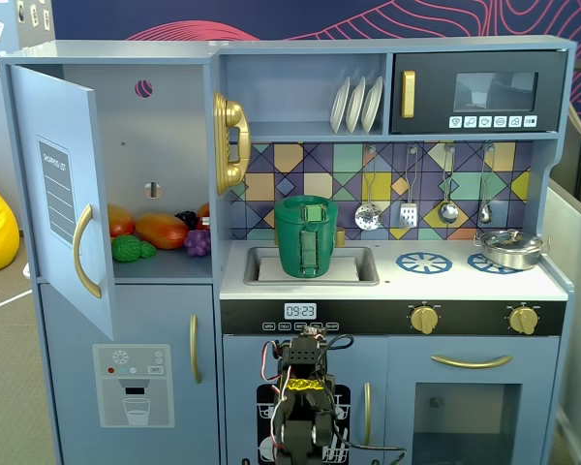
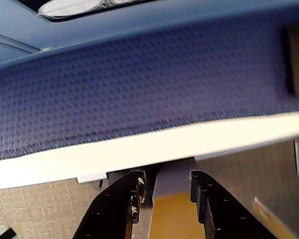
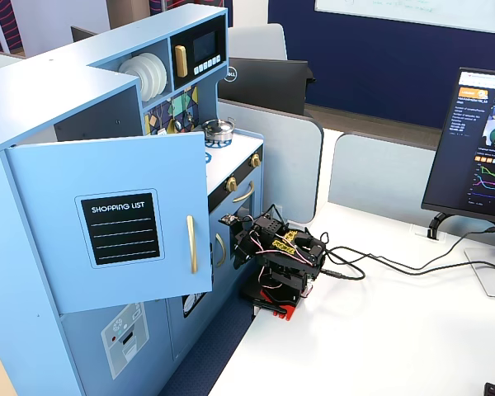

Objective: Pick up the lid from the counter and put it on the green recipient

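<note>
Haven't really started: my end effector (image 2: 164,196) is folded low with its fingers apart and empty, the green recipient (image 1: 306,235) sits in the sink at the surface's left end, and I can't spot the lid anywhere yet.

Fixed view, frame centre: green pot (image 1: 306,237) stands in the sink (image 1: 363,275). Metal pan (image 1: 509,249) at right, on the far-right burner (image 1: 491,263); second burner (image 1: 423,262) between sink and pan. Toy food (image 1: 160,231) at left, on the shelf behind the open door (image 1: 63,194). Arm (image 1: 303,407) at bottom centre, in front of the counter.
</note>
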{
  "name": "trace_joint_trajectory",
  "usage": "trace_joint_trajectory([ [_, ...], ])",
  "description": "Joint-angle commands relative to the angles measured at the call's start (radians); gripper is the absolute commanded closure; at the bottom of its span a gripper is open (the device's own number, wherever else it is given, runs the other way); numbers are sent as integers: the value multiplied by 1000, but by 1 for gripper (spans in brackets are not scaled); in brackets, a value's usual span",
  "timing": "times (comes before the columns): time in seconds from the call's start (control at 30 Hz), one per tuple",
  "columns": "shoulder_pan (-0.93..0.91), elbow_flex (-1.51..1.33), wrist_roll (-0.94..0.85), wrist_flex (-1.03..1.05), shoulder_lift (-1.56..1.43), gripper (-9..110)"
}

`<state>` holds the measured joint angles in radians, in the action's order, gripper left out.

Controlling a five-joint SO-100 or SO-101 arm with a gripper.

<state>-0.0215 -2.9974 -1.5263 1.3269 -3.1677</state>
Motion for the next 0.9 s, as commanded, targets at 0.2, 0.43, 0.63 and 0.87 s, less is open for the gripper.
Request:
trace_joint_trajectory([
  [0.2, 25, 2, 29, 202, -11, 100],
  [0.43, 44, 2, 17, 204, -11, 98],
  [0.63, 44, 2, 17, 204, -11, 97],
  [0.87, 44, 2, 17, 204, -11, 96],
])
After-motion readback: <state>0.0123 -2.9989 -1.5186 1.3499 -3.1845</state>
